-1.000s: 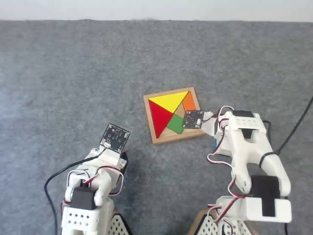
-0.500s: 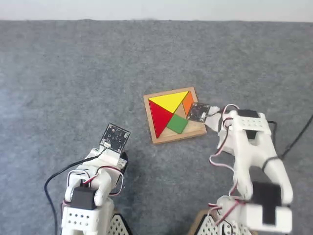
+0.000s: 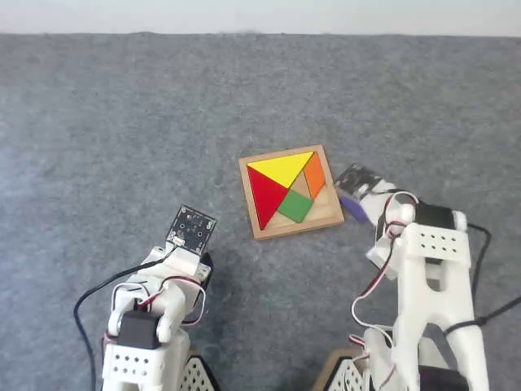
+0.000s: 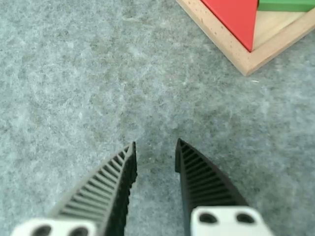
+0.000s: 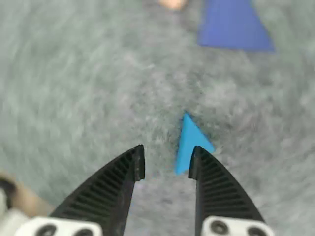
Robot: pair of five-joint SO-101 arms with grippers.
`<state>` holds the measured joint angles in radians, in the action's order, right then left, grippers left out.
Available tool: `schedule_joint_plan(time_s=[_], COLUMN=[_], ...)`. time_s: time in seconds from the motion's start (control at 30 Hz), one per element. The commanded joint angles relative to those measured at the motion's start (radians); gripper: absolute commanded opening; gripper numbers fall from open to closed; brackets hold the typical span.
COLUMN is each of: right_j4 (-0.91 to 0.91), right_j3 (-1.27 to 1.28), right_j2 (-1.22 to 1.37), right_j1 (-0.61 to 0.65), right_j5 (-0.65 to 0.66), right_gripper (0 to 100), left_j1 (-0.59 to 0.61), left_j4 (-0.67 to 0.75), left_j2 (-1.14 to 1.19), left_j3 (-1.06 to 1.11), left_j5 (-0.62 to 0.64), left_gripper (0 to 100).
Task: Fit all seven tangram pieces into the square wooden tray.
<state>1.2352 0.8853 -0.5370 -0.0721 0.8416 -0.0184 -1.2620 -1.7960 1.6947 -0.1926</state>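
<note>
Right gripper (image 5: 167,152) pulling back from centre tray (image 3: 324,212), gaping beside light blue triangle (image 5: 192,142) on grey carpet (image 3: 122,122), left gripper (image 4: 155,145) hanging open, four coloured pieces (image 3: 264,195) lying inside.

In the left wrist view the wooden tray (image 4: 230,44) is cut off by the picture's edge, leaving one corner with part of a red piece (image 4: 236,17) and a sliver of a green piece (image 4: 283,5). In the right wrist view a blurred dark blue triangle (image 5: 234,27) runs off the edge, and a light blue piece (image 5: 189,137) is partly hidden behind a finger of the right gripper (image 5: 168,150). In the high view the right arm (image 3: 431,252) covers much of a bluish-purple piece (image 3: 352,210) beside the tray, so its shape cannot be told.
</note>
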Motion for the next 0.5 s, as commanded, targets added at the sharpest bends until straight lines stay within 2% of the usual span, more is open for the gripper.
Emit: schedule_joint_plan(time_s=[0.0,0.07,0.27,0.47], right_j4=[-0.027,-0.025,-0.025,-0.035], right_j3=[-0.005,0.0,0.032,0.063], right_j2=[-0.039,-0.039,-0.039,-0.038], right_j1=[0.005,0.002,-0.004,-0.016], right_j5=[-0.221,-0.298,-0.649,-0.861], right_gripper=[15.1,15.1,14.8,15.2], left_j1=[0.002,0.002,0.002,0.002], left_j4=[-0.003,-0.003,-0.003,-0.003], left_j2=[-0.021,-0.021,-0.021,-0.021], left_j3=[-0.012,-0.012,-0.012,-0.012], left_j5=[0.008,0.008,0.008,0.008], left_gripper=[12,12,12,12])
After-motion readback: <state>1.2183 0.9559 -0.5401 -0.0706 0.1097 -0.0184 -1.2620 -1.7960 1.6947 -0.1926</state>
